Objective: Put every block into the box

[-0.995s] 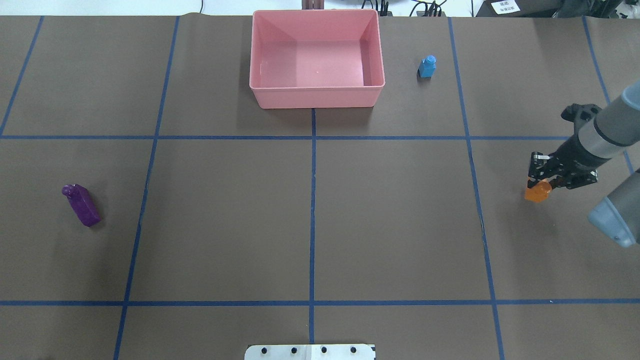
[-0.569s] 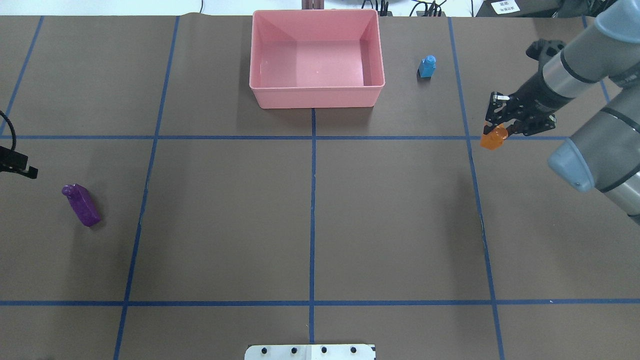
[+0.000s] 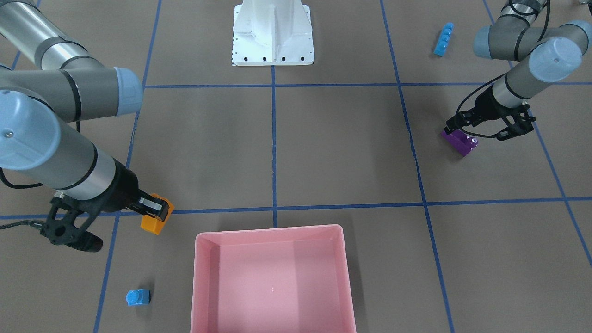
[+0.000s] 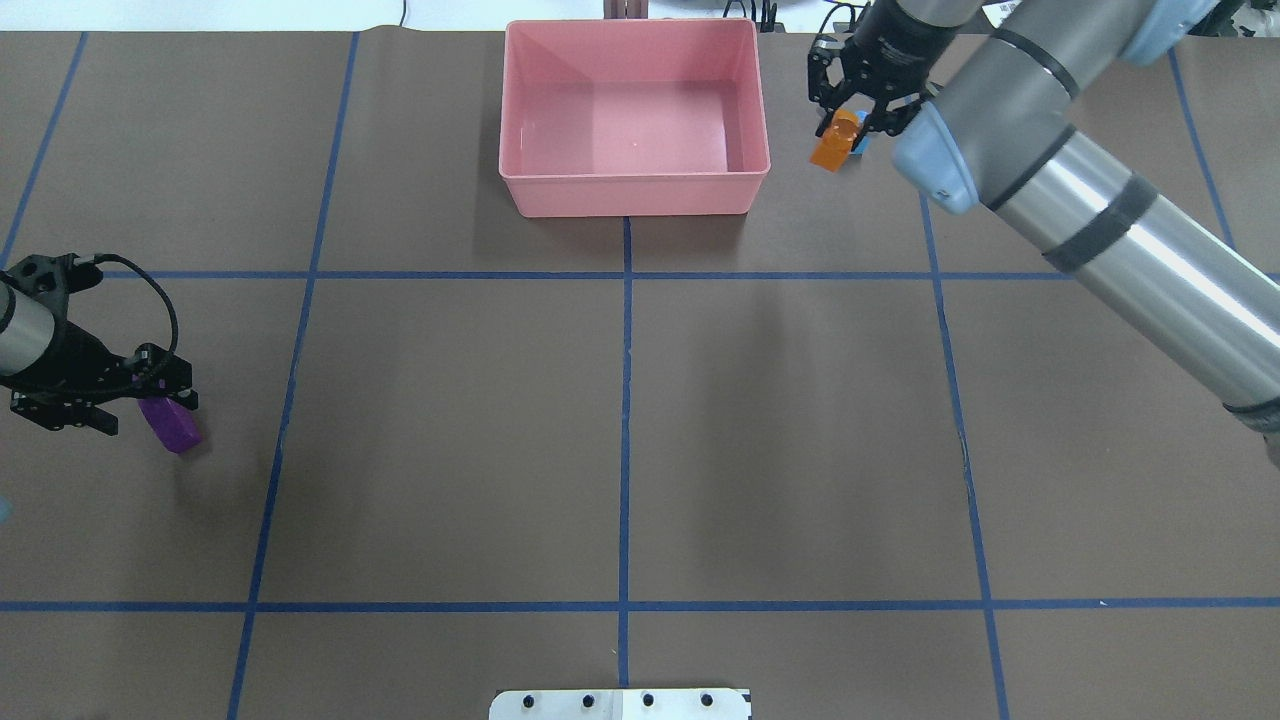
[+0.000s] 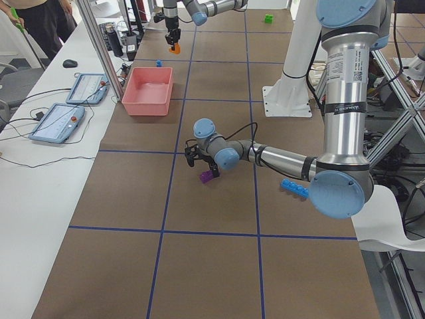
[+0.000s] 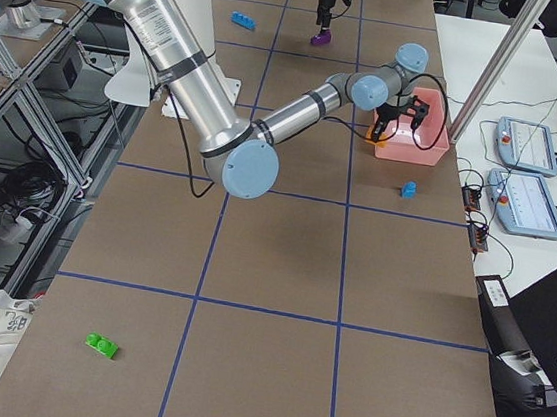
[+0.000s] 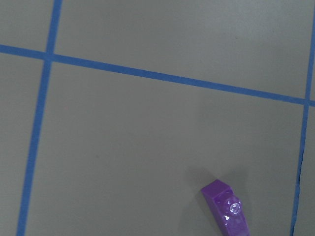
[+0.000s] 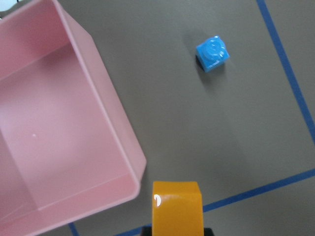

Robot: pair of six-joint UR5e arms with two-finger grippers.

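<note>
My right gripper [image 4: 842,118] is shut on the orange block [image 4: 832,145] and holds it above the table just right of the pink box [image 4: 635,190]. The box's corner shows left of the orange block [image 8: 177,209] in the right wrist view. The small blue cube [image 3: 138,297] stands on the table beside the box, partly hidden under the orange block in the overhead view. My left gripper [image 3: 481,128] is open, over the purple wedge [image 3: 459,141], which lies on the table [image 7: 226,209]. The long blue bar [image 3: 443,39] and the green block [image 6: 101,345] lie apart.
The box [image 3: 273,230] holds no blocks. The white robot base [image 3: 273,32] stands at the near table edge. Tablets and cables [image 5: 66,106] lie on a side bench beyond the box. Blue tape lines [image 4: 625,400] cross the brown table.
My right gripper carried the orange block from the table's right side up and left to beside the box. My left arm came into view and moved over the purple wedge.
</note>
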